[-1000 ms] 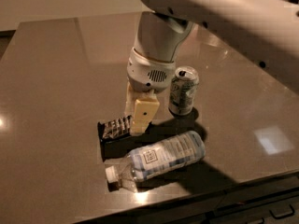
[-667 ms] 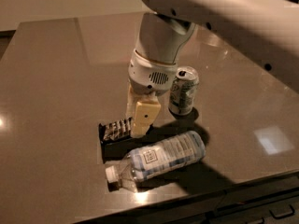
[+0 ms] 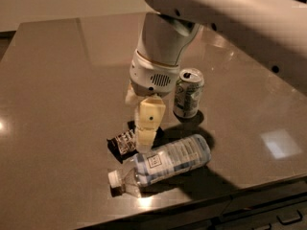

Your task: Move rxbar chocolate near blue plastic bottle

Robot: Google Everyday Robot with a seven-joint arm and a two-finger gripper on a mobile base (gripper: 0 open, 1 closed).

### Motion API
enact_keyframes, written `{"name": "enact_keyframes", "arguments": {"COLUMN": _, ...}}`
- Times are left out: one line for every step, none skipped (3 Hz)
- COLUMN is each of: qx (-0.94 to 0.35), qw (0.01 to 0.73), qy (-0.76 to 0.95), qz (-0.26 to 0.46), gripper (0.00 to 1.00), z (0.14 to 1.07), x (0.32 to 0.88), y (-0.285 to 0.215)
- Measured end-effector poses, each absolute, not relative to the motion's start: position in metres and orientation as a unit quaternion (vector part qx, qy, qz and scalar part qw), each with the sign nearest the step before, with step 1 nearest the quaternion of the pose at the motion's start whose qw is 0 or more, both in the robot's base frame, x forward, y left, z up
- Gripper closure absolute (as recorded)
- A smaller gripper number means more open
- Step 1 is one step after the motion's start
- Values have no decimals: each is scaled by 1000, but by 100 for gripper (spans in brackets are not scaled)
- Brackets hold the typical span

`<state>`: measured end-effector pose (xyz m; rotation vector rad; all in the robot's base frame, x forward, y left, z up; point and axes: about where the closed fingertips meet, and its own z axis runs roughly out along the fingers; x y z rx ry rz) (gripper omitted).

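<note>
The rxbar chocolate (image 3: 122,142), a small black wrapper with white lettering, lies flat on the brown table (image 3: 57,80). It sits just left of the blue plastic bottle (image 3: 168,160), which lies on its side with its white cap toward the front left. My gripper (image 3: 138,139) hangs at a tilt over the bar's right end. Its cream fingers (image 3: 149,121) stand apart, the front one reaching down to the bar beside the bottle's shoulder. The bar's right end is hidden behind that finger.
A green-and-white drink can (image 3: 188,93) stands upright just behind the bottle, right of my gripper. The table's front edge (image 3: 192,195) runs close below the bottle. My large white arm (image 3: 225,8) crosses the upper right.
My gripper has opened wider and moved a little upward. The bar has shifted slightly; the bottle and the can have stayed where they were.
</note>
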<state>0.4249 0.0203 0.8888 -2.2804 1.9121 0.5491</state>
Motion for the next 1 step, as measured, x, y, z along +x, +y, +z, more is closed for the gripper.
{"name": "enact_keyframes", "arguments": {"qx": -752, "qw": 58, "qy": 631, "qz": 181, "gripper": 0, "z": 889, "x": 425, "y": 20}}
